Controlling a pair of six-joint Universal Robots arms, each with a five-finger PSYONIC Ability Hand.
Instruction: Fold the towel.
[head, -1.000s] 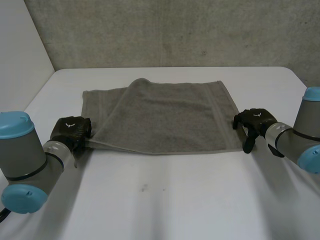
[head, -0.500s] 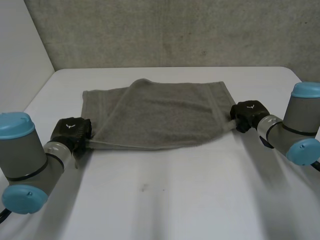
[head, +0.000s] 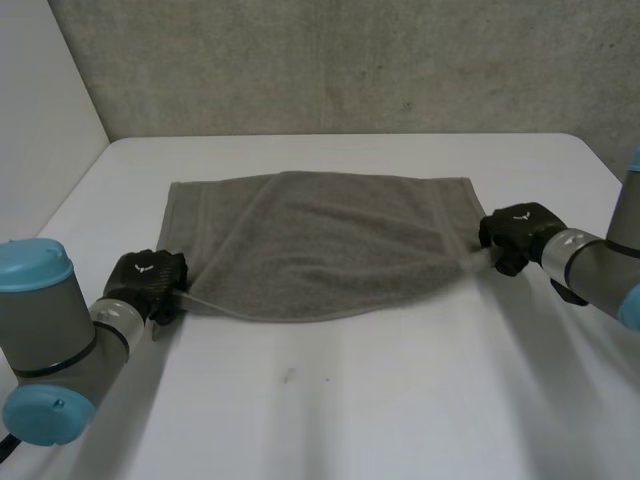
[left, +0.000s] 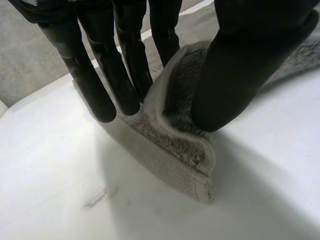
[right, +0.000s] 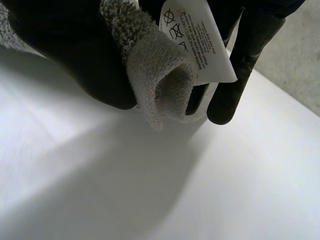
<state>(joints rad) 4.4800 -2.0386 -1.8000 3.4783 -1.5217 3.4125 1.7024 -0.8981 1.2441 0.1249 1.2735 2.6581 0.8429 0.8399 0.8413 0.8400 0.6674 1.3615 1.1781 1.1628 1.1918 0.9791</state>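
The grey towel (head: 320, 245) lies on the white table (head: 330, 400), pulled taut between both hands with its near edge sagging in a shallow curve. My left hand (head: 148, 280) is at the towel's near left corner. In the left wrist view the left hand (left: 250, 60) pinches the corner of the towel (left: 175, 150) between thumb and fingers. My right hand (head: 520, 228) holds the near right corner. In the right wrist view the right hand (right: 65, 55) is curled round the rolled corner of the towel (right: 160, 75), beside its white care label (right: 197, 40).
A grey concrete wall (head: 350, 60) stands behind the table's far edge, and a white panel (head: 40, 100) rises at the far left. Bare table top stretches in front of the towel, with a small dark mark (head: 288, 376) on it.
My right hand closed on the near right corner and drew it out to the right. The raised fold near the towel's middle flattened. The left hand barely moved, still at its corner.
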